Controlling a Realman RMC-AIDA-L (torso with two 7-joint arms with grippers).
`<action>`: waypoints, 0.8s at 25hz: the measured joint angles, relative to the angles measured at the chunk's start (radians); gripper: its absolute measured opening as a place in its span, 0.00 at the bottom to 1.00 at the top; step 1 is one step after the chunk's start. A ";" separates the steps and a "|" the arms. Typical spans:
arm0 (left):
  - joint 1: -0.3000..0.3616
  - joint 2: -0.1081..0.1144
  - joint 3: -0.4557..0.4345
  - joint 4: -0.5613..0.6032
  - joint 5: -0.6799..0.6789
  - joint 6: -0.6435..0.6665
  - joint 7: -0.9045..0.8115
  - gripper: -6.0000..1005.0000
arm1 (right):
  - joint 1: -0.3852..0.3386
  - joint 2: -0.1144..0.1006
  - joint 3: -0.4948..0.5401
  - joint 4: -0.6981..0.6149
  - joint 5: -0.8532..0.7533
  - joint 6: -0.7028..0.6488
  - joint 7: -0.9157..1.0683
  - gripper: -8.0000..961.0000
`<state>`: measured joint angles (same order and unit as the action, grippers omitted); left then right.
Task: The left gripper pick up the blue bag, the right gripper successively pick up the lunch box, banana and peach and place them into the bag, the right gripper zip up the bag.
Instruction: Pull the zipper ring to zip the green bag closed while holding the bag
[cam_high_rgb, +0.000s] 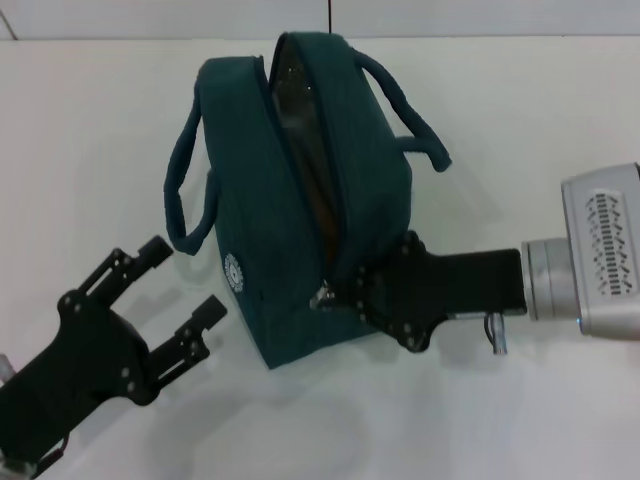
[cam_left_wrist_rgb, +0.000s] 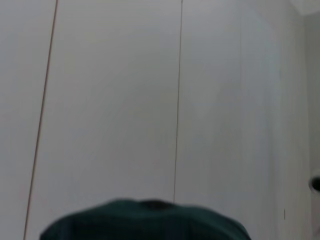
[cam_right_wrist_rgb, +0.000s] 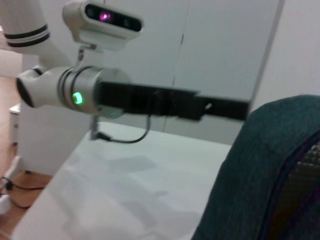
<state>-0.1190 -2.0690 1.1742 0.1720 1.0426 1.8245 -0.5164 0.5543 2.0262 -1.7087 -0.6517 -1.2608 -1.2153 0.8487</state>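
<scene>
right gripper (cam_high_rgb: 352, 292), black angular claw, sits at the zip end of the dark teal fabric bag (cam_high_rgb: 260, 240) on the white bench (cam_high_rgb: 520, 420), prob. for zipping; can't tell its grip. left gripper (cam_high_rgb: 180, 300) open, just beside bag.

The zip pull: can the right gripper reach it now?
Yes. The right gripper is already against the near end of the bag, by the zip pull, though I can't tell its grip. The left gripper is open, off to the other side.

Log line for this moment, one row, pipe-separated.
dark teal fabric bag: on white table, zip open | right gripper: at zip end | left gripper: open, beside bag, apart
</scene>
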 joint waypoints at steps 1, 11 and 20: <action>0.002 0.002 0.000 -0.004 0.005 -0.001 -0.001 0.81 | 0.000 0.000 0.000 -0.004 0.010 0.006 -0.007 0.04; -0.019 -0.007 0.001 -0.019 0.124 -0.152 -0.049 0.81 | 0.004 0.002 0.001 -0.007 0.065 0.038 -0.079 0.04; -0.112 -0.020 -0.008 -0.054 0.092 -0.259 -0.052 0.81 | 0.005 0.002 -0.007 -0.009 0.086 0.038 -0.081 0.06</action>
<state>-0.2306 -2.0890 1.1662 0.1176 1.1343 1.5650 -0.5683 0.5595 2.0278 -1.7157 -0.6605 -1.1748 -1.1777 0.7678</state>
